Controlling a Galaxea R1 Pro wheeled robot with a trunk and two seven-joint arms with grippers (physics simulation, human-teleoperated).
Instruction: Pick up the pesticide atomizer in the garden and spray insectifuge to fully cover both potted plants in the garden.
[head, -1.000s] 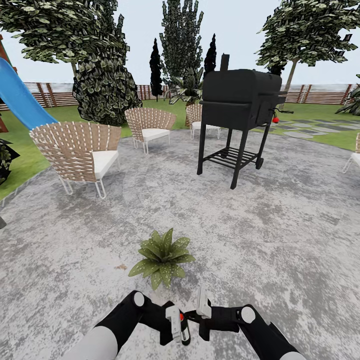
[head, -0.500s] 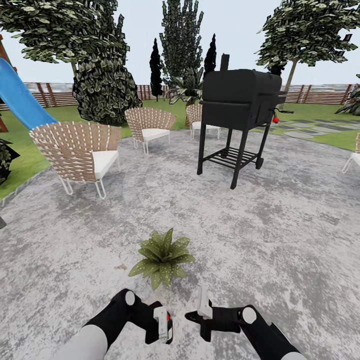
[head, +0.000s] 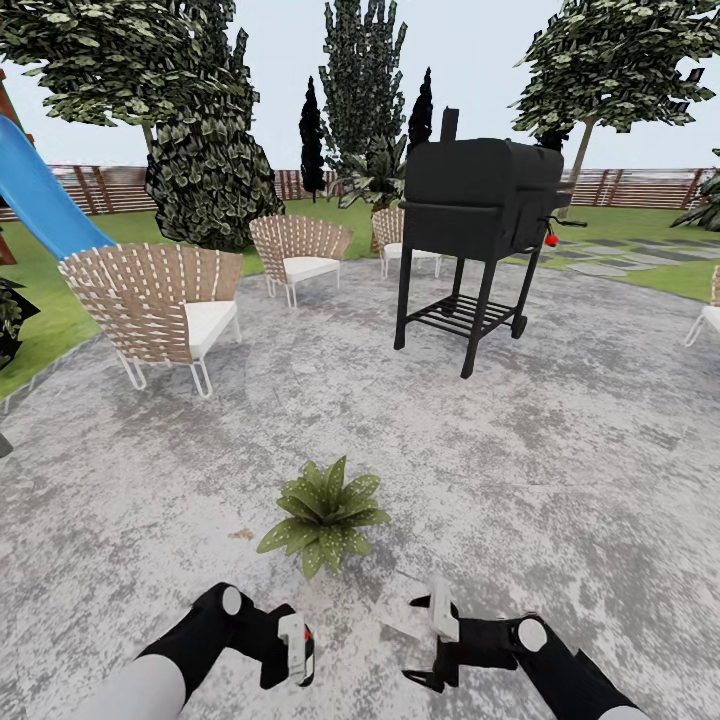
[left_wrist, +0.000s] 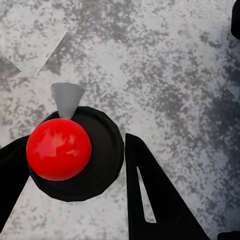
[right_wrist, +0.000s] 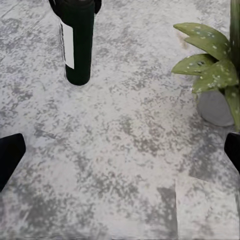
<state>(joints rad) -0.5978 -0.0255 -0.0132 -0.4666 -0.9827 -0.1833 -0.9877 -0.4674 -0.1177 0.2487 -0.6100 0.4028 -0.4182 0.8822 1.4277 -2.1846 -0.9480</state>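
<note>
Both hands lower, apart; left hand (head: 290, 650) around atomizer (head: 297, 647).

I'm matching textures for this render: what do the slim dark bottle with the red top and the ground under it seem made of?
The slim dark bottle looks like glossy dark-green glass or plastic, with a white paper-like label; its round red top shines like smooth plastic. The mottled grey ground looks like matt stone or concrete.

Left gripper (head: 296, 650) clamped (holding); right gripper (head: 432, 640) spread wide.

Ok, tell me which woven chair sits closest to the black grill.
The woven chair partly hidden behind the black grill, at its left leg; two other chairs stand farther left, and one more is at the right edge.
</note>
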